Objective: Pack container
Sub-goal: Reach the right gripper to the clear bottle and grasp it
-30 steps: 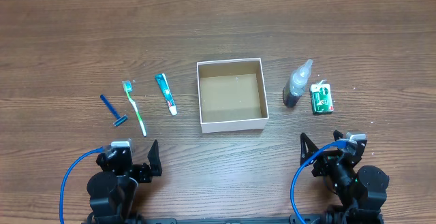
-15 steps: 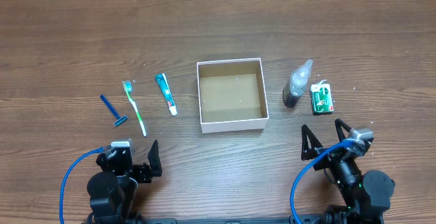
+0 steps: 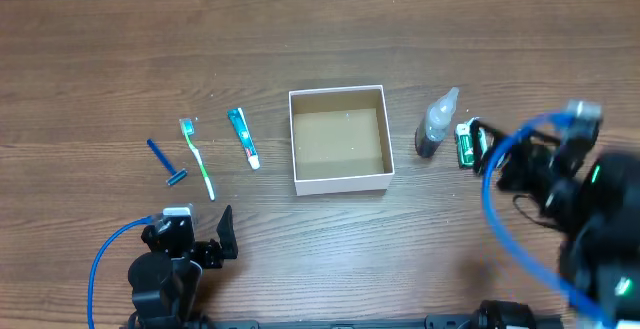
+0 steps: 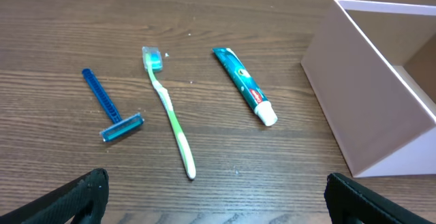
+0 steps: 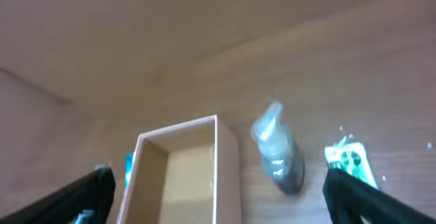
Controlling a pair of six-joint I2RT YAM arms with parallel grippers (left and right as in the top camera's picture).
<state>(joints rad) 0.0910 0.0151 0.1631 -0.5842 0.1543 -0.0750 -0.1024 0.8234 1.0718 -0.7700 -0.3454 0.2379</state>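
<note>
The container (image 3: 340, 182), a square box with white walls and a brown inside, stands mid-table and holds nothing. A toothpaste tube (image 3: 243, 137), a green toothbrush (image 3: 197, 156) and a blue razor (image 3: 165, 162) lie to its left. A clear bottle (image 3: 435, 124) and a green packet (image 3: 468, 144) lie to its right. My left gripper (image 3: 190, 233) is open and low near the front edge, with the razor (image 4: 109, 108), toothbrush (image 4: 170, 118) and toothpaste (image 4: 244, 93) ahead of it. My right gripper (image 3: 505, 159) is open, raised and blurred, beside the packet. Its view shows the container (image 5: 216, 163), bottle (image 5: 279, 149) and packet (image 5: 349, 161).
The wooden table (image 3: 330, 49) stretches bare behind the objects. The container's white side wall (image 4: 368, 108) fills the right of the left wrist view. A blue cable (image 3: 495, 229) hangs from the right arm, another (image 3: 105, 259) from the left.
My right arm has risen from the front edge and swung away and to the right, up beside the green packet and bottle. The left arm and all objects have not moved.
</note>
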